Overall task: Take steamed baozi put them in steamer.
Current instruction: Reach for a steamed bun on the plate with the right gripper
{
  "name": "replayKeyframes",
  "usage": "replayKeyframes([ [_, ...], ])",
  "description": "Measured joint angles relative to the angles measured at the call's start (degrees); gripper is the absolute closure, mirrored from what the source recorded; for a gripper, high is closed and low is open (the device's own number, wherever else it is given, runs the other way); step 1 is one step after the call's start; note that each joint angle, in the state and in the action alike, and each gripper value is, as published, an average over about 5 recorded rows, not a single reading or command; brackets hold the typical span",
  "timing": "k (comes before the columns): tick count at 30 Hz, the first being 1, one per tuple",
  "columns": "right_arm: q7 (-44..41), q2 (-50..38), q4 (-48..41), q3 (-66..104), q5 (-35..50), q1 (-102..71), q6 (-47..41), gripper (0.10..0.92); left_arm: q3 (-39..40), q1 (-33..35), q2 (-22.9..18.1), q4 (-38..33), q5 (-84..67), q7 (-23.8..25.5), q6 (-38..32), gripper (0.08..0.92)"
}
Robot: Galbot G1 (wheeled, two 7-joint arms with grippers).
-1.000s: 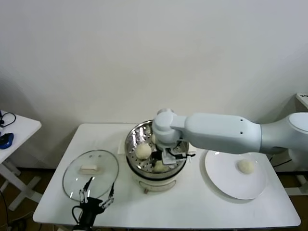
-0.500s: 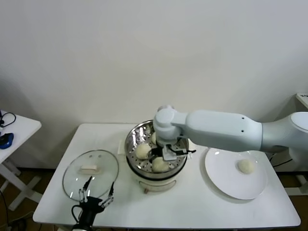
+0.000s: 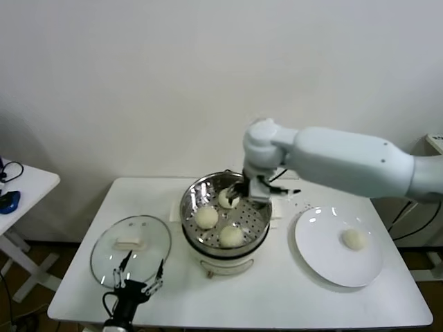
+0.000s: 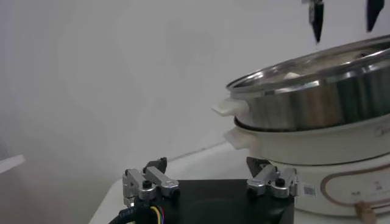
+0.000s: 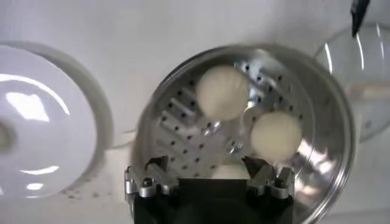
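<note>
Right gripper (image 3: 243, 191) wide open, empty, above steamer (image 3: 190, 197) far rim; 3 baozi (image 3: 206, 217) below it, 1 on plate (image 3: 325, 266) beside; risk: fingertips clipping rim or rear baozi.

Head view overlooks the table; all three share the steamer (image 3: 225, 218).

Left gripper (image 4: 210, 182) low at 6 o'clock, fingers spread wide, holding nothing. Steamer (image 4: 317, 91) at 3 o'clock, shiny steel basket seated on white cooker base. Two dark fingertips of right gripper (image 4: 341, 18) at 1 o'clock, above the rim.
</note>
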Motion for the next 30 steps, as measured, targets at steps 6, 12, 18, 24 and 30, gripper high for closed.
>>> replayKeyframes([
  [6,0.06,-8.24,-4.83,-3.9,8.87,3.55,-4.95,0.203,0.11,-0.36,0.6,-0.45,-0.64,0.01,0.04,0.177],
  [12,-0.18,-16.71,-9.81,-3.03,11.14,0.58,-7.57,0.203,0.49,-0.68,1.08,-0.57,-1.7,0.15,-0.5,0.177],
  [18,-0.11,-21.93,-14.3,4.8,8.21,-8.98,-8.78,0.203,0.73,-0.45,1.24,-0.93,-3.19,0.6,-1.67,0.177],
  [24,0.26,-23.75,-19.2,15.25,2.36,-20.89,-9.14,0.203,0.48,0.16,1.27,-1.15,-3.91,0.86,-2.53,0.177],
  [30,0.84,-23.6,-23.81,23.61,-2.77,-30.18,-9.3,0.203,0.46,0.39,1.14,-1.01,-4.07,0.93,-2.81,0.177],
])
